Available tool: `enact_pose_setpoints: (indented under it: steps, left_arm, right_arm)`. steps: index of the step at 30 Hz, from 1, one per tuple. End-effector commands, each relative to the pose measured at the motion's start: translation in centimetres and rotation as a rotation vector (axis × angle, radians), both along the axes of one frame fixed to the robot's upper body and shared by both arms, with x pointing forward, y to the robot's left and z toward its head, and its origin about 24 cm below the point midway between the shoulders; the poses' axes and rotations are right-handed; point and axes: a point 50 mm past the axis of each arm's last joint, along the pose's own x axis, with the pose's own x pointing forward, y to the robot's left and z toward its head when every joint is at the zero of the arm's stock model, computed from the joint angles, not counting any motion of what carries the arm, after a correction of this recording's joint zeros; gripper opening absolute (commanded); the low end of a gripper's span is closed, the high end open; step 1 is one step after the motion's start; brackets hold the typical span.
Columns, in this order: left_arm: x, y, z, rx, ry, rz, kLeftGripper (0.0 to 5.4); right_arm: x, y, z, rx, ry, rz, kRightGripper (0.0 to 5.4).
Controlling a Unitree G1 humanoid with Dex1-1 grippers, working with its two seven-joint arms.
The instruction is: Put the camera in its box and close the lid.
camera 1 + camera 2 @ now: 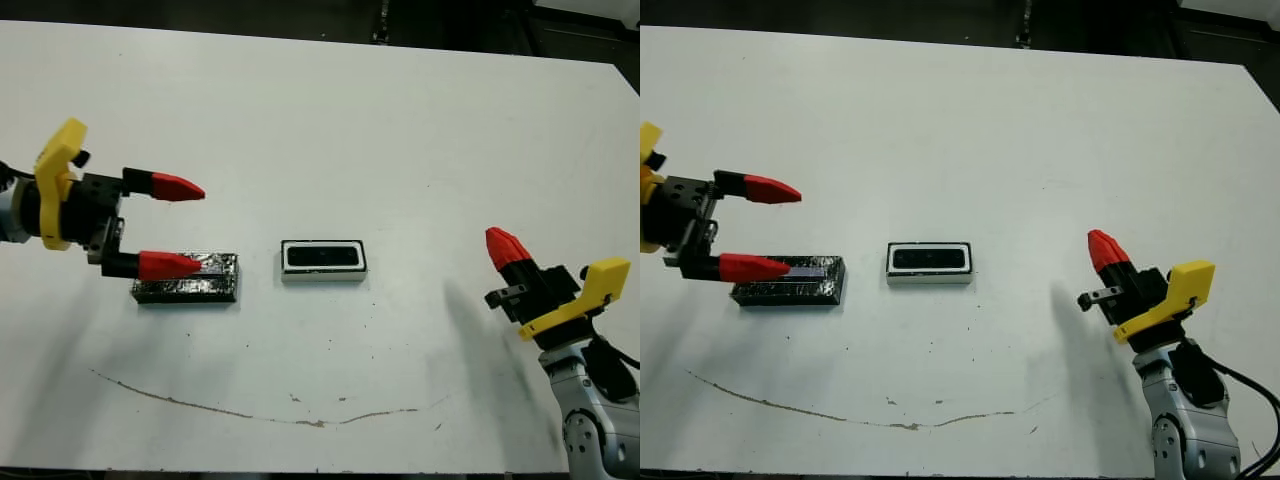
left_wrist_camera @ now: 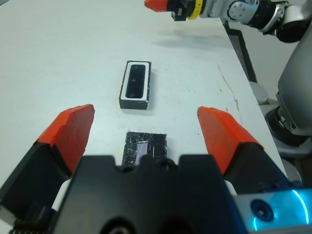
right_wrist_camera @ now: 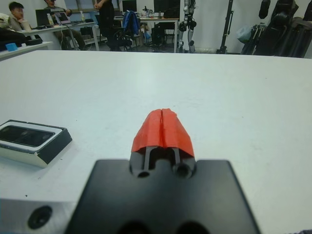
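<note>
The box (image 1: pixel 322 274), a small white-walled tray with a dark inside, sits open at the table's middle. To its left lies the lid (image 1: pixel 190 287), a speckled black slab. A slim strip with a bluish sheen runs along the top of the lid. My left gripper (image 1: pixel 200 226) is open above the lid's left end, its near finger (image 1: pixel 165 265) over the slab's edge, holding nothing. My right gripper (image 1: pixel 498 240) is shut and empty, well to the right of the box (image 3: pixel 29 141).
A thin brown smear (image 1: pixel 250 412) curves across the table near its front edge. The table's right edge (image 1: pixel 625 150) runs well away from my right arm. Beyond the far edge, people (image 3: pixel 17 14) sit at desks.
</note>
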Motion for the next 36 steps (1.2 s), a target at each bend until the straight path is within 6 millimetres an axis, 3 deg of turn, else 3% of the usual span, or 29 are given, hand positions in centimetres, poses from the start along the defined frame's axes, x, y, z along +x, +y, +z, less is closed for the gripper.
enact_pose_setpoints:
  steps: [1,36]
  left_arm:
    - [-0.2,-0.1,0.5,0.072,0.003,-0.005,5.4]
    - [1.2,-0.3,-1.6,0.236,0.074,0.05,5.4]
  right_arm:
    - [-0.1,-0.4,-0.4,-0.019,0.023,-0.006,0.01]
    - [-0.3,-0.3,-0.6,-0.02,0.071,-0.013,0.01]
